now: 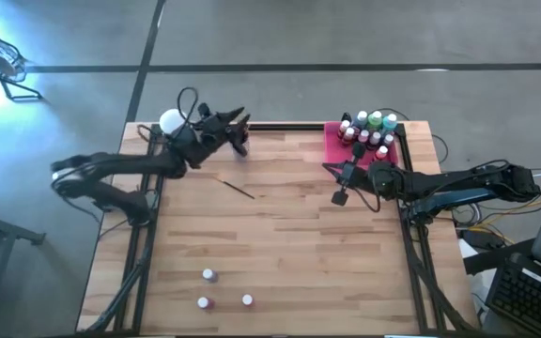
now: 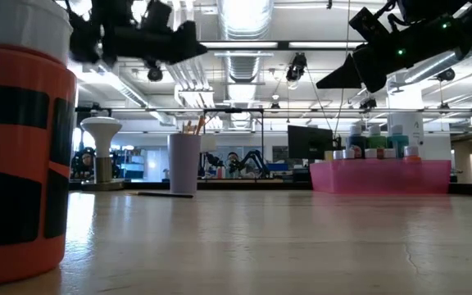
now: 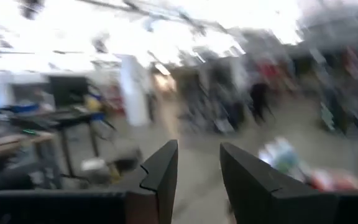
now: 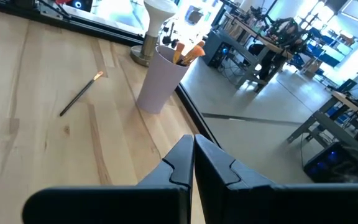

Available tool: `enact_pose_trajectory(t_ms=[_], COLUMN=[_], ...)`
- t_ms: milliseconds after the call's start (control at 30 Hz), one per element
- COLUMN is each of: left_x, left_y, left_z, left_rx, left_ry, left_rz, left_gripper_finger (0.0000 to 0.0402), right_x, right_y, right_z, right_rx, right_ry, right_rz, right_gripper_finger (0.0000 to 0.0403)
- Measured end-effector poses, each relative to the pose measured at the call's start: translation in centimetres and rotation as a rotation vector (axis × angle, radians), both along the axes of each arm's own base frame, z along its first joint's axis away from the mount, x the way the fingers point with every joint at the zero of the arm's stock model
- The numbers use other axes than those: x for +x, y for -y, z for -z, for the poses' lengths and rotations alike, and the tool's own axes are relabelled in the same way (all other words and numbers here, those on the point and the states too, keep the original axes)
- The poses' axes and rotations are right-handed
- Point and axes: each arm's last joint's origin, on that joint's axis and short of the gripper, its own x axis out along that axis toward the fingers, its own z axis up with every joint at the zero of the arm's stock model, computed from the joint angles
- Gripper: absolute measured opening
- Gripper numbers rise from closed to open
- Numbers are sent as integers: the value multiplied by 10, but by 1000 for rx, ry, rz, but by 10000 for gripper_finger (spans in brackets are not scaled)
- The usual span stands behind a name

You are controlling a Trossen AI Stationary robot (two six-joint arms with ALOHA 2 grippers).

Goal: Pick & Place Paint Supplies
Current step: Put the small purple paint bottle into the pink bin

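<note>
From above: wooden table (image 1: 280, 235) with a black frame. Left gripper (image 1: 238, 127) raised over the far left corner, right above the lilac cup (image 1: 242, 143), beside a white lamp-like object (image 1: 171, 120). One loose brush (image 1: 237, 189) flat on the wood, near that gripper and a little toward the table's middle. Pink tray (image 1: 334, 143) at the far right corner, crowded with white-capped paint bottles (image 1: 372, 130). Right gripper (image 1: 341, 196) just beside the tray's near edge, fingers pressed together, nothing in them. Three more bottles (image 1: 209, 275) well apart from both arms, at the near edge.

From table height: an orange and black bottle (image 2: 19, 156) filling the left side, very close to the lens. Farther back the cup (image 2: 183, 163) with brush handles sticking out, the loose brush (image 2: 164, 194) flat in front of it, the white object (image 2: 101, 147) to its left. Tray (image 2: 379, 175) on the right with bottles (image 2: 396, 141) standing in it. Both arms overhead, dark against the ceiling lights.

From the left wrist: heavily smeared. Two dark fingers (image 3: 163, 171) parted with a clear gap, nothing between them. Blurred bottles (image 3: 284, 158) far off.

From the right wrist: fingers (image 4: 179, 165) closed tip to tip, empty. Ahead, the cup (image 4: 160, 79) holding brushes, the loose brush (image 4: 79, 94) on the wood beside it, table edge and floor beyond.
</note>
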Motion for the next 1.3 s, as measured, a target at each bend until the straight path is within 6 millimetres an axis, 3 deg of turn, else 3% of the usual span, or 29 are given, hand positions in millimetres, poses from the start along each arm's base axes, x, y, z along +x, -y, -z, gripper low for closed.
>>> enact_pose_trajectory(t_ms=[300,500,767,900,1133,1300], left_x=[-31,-50,-68,-68,-62,-67], left_y=[35,49,55,62,100,139], left_z=[-47,-54,-28,-16,-7,-6], left_rx=[-273,-428,-652,-779,-923,-1056], left_ry=[-702,-958,-1153,-1158,-1161,-1162], left_rz=[173,192,121,150,205,218], left_gripper_finger=[126,126,126,125,106,98], right_x=[0,0,0,0,0,0], right_y=[0,0,0,0,0,0], right_z=[0,0,0,0,0,-1], right_rx=[1,1,11,11,13,25], right_ry=[1,2,8,8,9,19], right_rz=[0,0,3,3,3,6], right_gripper_finger=[8,8,8,8,8,8])
